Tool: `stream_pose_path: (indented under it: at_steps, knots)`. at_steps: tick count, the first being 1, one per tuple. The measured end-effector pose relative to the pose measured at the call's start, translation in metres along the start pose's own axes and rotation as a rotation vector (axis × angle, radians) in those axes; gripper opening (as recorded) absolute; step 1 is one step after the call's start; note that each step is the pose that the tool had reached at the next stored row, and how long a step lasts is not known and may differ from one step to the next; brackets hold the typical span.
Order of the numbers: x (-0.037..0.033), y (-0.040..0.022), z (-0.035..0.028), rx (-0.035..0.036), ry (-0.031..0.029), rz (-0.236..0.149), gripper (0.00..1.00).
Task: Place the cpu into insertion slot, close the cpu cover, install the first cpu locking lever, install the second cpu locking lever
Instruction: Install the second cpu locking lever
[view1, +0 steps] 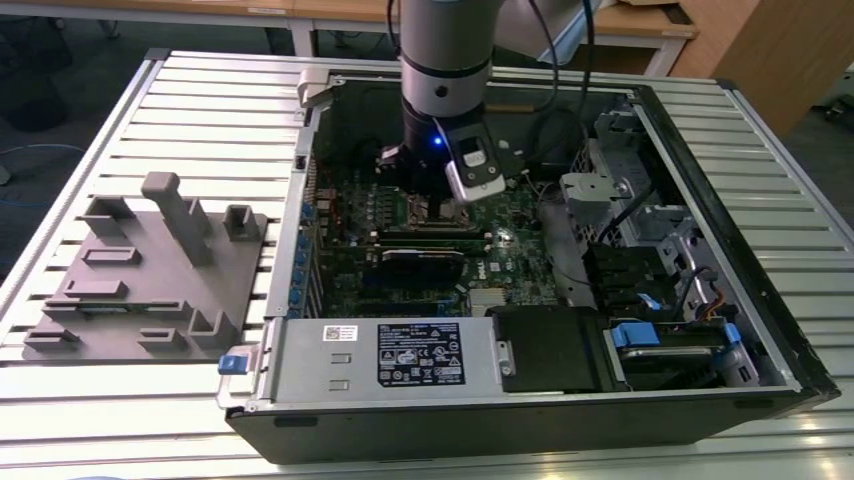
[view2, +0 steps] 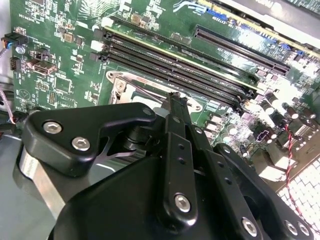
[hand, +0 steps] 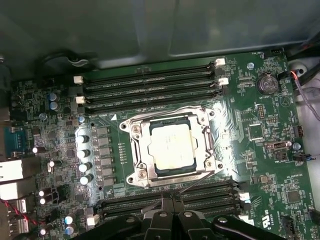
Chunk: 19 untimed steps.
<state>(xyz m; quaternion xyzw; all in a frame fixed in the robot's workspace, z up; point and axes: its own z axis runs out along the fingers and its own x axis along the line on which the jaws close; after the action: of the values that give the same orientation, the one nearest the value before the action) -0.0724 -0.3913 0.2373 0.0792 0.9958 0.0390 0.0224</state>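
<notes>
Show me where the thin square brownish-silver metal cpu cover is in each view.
Exterior view: the cpu cover lies under the arm, at its lower end.
First wrist view: it frames the grey cpu.
Second wrist view: it peeks past the black gripper.
Shared landmark: long black memory slots beside it.

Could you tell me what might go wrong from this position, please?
1. The gripper hangs low beside the cpu cover, with memory slots on both sides; a sideways drift could hit them.
2. The cpu sits under the cover; heavy downward force there might strain the socket.
</notes>
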Motion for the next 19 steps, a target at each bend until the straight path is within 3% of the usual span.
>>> stream_pose_path:
  at_steps: [19]
  knots:
    - [0.0043, -0.0012, 0.0102, 0.0003, 0.0001, 0.0, 0.11]
